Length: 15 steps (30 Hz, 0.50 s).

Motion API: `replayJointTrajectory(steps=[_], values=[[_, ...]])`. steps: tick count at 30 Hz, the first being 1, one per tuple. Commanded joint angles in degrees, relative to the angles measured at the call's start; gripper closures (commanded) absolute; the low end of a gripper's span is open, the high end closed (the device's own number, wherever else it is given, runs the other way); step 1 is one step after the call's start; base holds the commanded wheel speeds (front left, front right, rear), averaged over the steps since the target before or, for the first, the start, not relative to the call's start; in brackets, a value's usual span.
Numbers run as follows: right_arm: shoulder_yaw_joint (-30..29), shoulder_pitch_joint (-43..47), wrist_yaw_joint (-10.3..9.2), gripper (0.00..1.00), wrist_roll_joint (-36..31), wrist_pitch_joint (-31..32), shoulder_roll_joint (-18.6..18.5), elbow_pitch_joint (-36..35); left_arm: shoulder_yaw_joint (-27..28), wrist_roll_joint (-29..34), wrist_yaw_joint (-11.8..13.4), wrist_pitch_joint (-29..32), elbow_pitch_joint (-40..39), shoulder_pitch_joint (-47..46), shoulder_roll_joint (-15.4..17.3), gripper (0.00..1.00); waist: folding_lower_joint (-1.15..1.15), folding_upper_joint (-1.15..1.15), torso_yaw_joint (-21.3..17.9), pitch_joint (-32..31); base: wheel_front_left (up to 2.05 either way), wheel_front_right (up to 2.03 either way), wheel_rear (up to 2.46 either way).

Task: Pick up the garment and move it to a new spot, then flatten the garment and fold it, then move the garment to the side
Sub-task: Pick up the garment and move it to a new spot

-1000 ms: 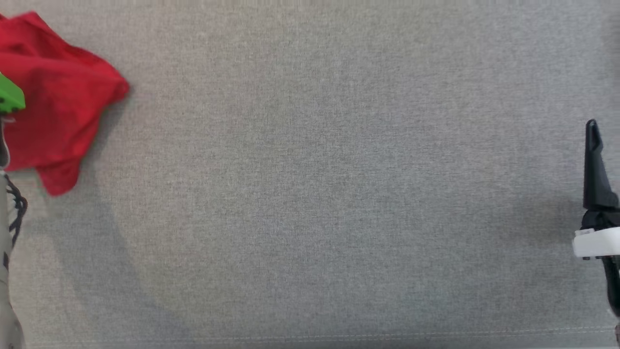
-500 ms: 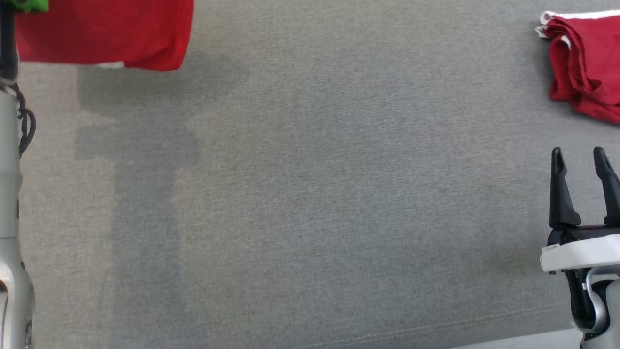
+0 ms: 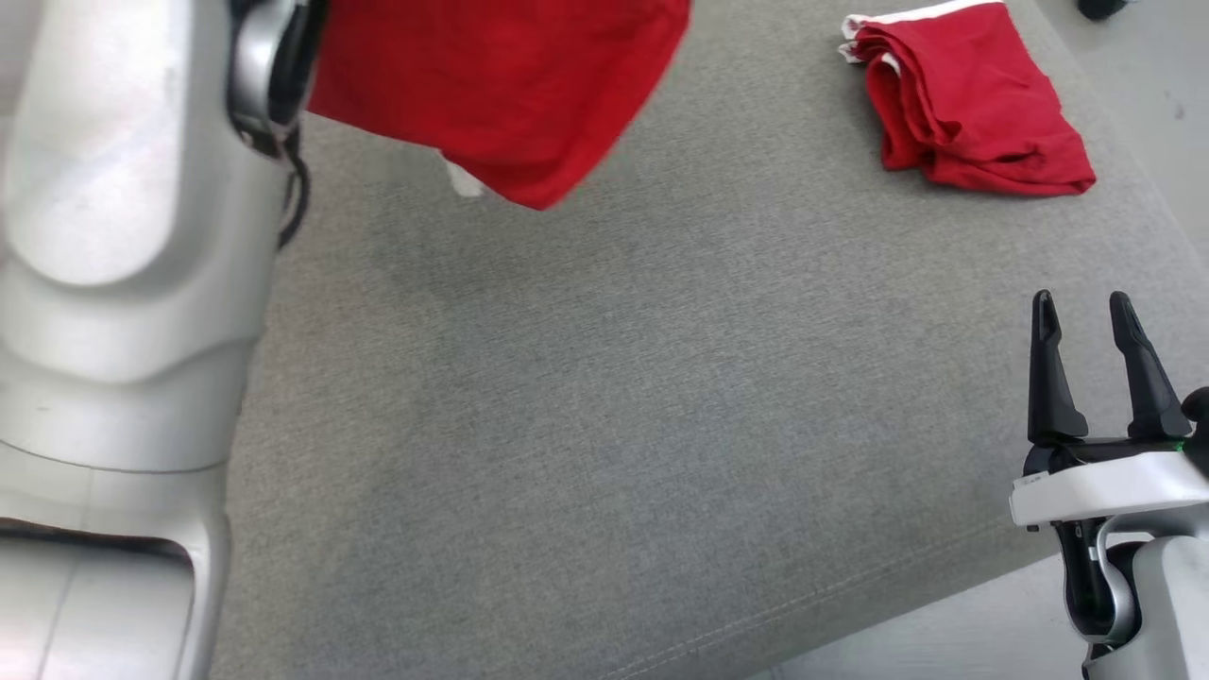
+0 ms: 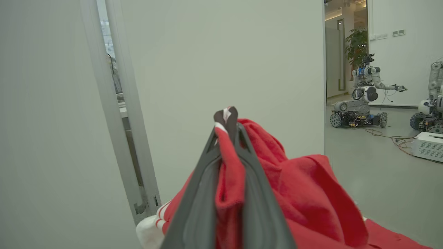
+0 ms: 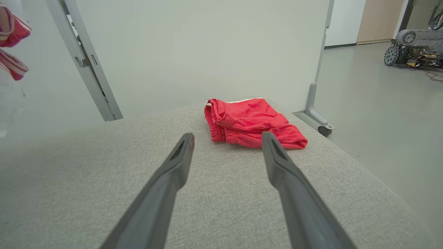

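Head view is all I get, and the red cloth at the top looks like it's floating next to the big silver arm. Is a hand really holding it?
Observer: Yes. In the left wrist view the left gripper is shut on the red garment, with cloth bunched between its jaws.
Operator: Is it red all over?
Observer: No. A white-and-red striped edge hangs at the lower left of that view.
Operator: What's past the grey cushion?
Observer: In the right wrist view a pale panel stands upright just behind the grey cushion.
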Motion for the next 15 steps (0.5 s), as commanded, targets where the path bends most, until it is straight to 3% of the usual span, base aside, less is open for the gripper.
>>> replayJointTrajectory(steps=[1,5,12,13,15], values=[[0.1,-0.3,-0.11,0.0,0.2,-0.2,0.3,-0.1,-0.8,0.0,-0.1,-0.1,0.2,1.9,-0.6,1.0,0.0,0.0,-2.9,-0.2,0.0,0.0,0.0],[0.4,-0.5,-0.1,0.0,0.1,-0.2,1.1,-0.3,-3.2,-0.7,-0.3,-1.1,1.6,5.2,-2.6,1.0,0.0,0.0,-3.6,0.0,0.0,0.0,0.0],[1.0,-0.4,-0.1,0.0,0.2,-0.3,1.9,-0.2,-4.9,-3.6,1.5,-5.2,5.2,16.7,-4.4,0.98,0.0,0.0,-3.7,0.2,0.0,0.0,0.0],[0.9,-0.2,-0.1,0.0,0.1,-0.3,1.9,-0.2,-5.4,-3.8,1.8,-6.0,5.8,18.6,-4.6,0.82,0.0,0.0,-3.6,0.2,0.0,0.0,0.0],[0.8,0.0,-0.1,0.0,0.1,-0.3,2.0,-0.3,-6.5,-4.3,2.0,-7.0,7.0,22.0,-4.9,0.59,0.0,0.0,-3.3,0.1,0.0,0.0,0.0]])
